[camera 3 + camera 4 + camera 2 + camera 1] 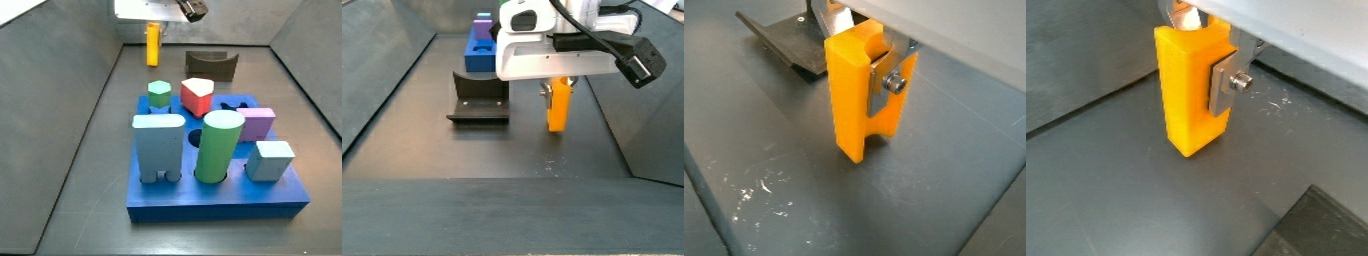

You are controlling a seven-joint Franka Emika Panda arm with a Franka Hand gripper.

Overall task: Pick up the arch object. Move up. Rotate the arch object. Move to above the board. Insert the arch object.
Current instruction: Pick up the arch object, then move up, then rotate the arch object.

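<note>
The arch object (559, 108) stands upright, its long axis vertical, beyond the board (214, 200) and beside the fixture (209, 66). Whether its lower end touches the grey surface (462, 150) or hangs just above it, I cannot tell. The claw (885, 55) reaches straight down from above, clamped on the block's upper part; a silver finger (1229, 84) lies flat against one orange side. In a wrist view the arched cut-out shows at the block's lower end (871, 140), which neither side view shows clearly. In a side view the board carries a green cylinder (219, 146) and a light-blue block (158, 146).
</note>
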